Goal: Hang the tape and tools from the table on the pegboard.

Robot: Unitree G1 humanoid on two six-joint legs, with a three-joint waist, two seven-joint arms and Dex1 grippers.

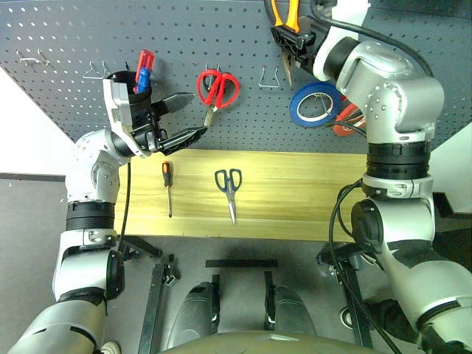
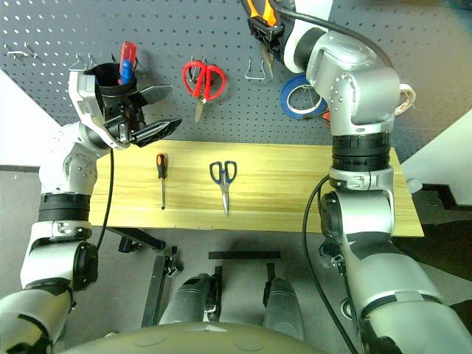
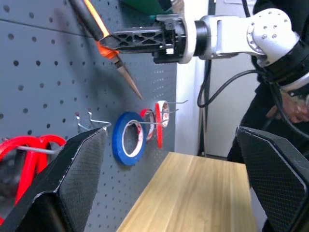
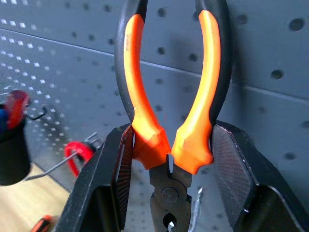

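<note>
From the left eye view, the right gripper point(image 1: 289, 46) is raised high against the pegboard point(image 1: 66, 37), its fingers clamped on the orange-and-black pliers point(image 1: 285, 16), handles up and nose pointing down beside an empty wire hook point(image 1: 270, 78). The left gripper point(image 1: 183, 116) hangs with its fingers spread wide and empty, in front of the board above the left end of the table point(image 1: 295, 192). On the table lie the screwdriver point(image 1: 167, 186) and, to its right, the dark-blue-handled scissors point(image 1: 229, 190), apart from each other. On the board hang red-handled scissors point(image 1: 216, 91) and a blue ring of tape point(image 1: 313, 104), with the red tape point(image 1: 345, 124) just right of it, partly hidden by the right arm. The left wrist view shows its own fingers point(image 3: 63, 183) far apart, and beyond them the blue ring, the red tape point(image 3: 147, 122) and a pale red-rimmed ring point(image 3: 161, 116) on hooks, the pliers held above. The right wrist view shows the pliers' orange handles point(image 4: 145, 116) pinched between the two pads point(image 4: 111, 179).
</note>
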